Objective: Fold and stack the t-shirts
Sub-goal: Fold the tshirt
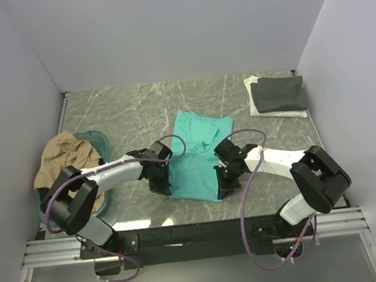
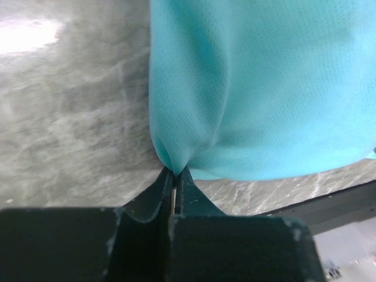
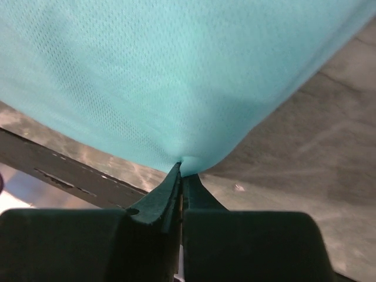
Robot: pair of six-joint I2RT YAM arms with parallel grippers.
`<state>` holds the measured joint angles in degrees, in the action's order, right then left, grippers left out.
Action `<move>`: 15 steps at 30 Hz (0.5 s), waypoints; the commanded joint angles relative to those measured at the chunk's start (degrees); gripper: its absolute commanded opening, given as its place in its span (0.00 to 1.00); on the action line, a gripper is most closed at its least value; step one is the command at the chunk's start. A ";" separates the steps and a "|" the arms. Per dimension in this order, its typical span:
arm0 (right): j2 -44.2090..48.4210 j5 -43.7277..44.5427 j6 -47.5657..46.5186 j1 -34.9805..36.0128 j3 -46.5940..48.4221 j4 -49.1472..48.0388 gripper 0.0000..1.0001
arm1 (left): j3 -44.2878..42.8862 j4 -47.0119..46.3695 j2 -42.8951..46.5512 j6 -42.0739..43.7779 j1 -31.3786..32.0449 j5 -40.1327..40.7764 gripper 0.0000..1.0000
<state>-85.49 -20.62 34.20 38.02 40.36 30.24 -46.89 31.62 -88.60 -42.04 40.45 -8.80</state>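
The teal t-shirt (image 1: 200, 160) lies on the tabletop (image 1: 125, 110), centred toward the near edge. The left tool (image 2: 175, 175) and right tool (image 3: 181, 169) are each pinched closed on one near corner, presumably so that edge lifts evenly for folding.

The teal t-shirt (image 1: 202, 158) is matt cloth with a fine mesh weave. The table (image 1: 125, 110) under it looks like grey marble, smooth, slightly glossy. The basket (image 1: 98, 138) left of it is translucent plastic.
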 commanded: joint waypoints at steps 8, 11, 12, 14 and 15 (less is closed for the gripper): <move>7.97 6.64 -3.17 0.39 10.35 16.42 0.00 | -5.92 8.98 10.19 -1.29 0.16 6.42 0.01; 10.07 6.82 -2.47 0.39 11.49 19.05 0.00 | -7.24 11.44 12.48 -1.73 0.16 6.34 0.01; 10.61 7.00 -2.38 0.39 11.67 19.85 0.00 | -7.77 12.06 13.18 -1.64 0.16 6.08 0.01; 12.01 6.74 -2.38 0.39 11.94 22.14 0.00 | -8.04 14.34 13.80 -1.64 0.16 5.81 0.01; 12.45 6.13 -2.20 0.39 12.02 22.75 0.00 | -8.39 15.22 14.41 -1.47 0.16 5.37 0.01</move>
<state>-75.59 -15.44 31.94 38.11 50.76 46.33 -53.25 41.50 -76.16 -43.03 40.53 -4.23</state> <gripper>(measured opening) 0.009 0.024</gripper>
